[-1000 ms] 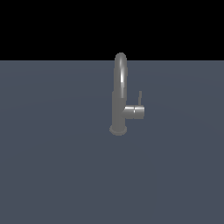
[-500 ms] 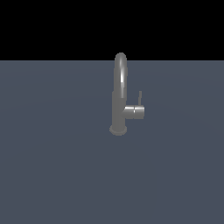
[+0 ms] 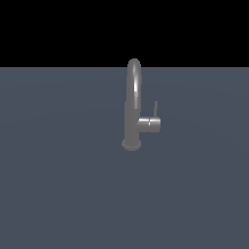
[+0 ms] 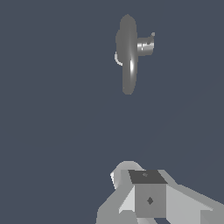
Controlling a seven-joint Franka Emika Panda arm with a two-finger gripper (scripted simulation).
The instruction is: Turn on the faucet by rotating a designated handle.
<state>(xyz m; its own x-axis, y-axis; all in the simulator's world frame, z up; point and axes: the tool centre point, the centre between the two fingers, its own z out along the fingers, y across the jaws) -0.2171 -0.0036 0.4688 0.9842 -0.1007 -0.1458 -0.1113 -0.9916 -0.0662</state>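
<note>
the faucet [image 3: 132,109] stands centre frame in the exterior view, rigid metal, fixed. its handle [image 3: 155,109] (a thin upright rod) looks slippery; push near the tip. the gripper [image 4: 146,197] hangs well apart; its opening i cannot tell.

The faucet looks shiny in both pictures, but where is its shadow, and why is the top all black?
Exterior view: a bright streak runs down the faucet spout, no shadow falls on the flat grey floor, and the black band above is empty background. Wrist view: the same glint on the spout, everything sharp, and the gripper partly cut off by the picture's edge.
</note>
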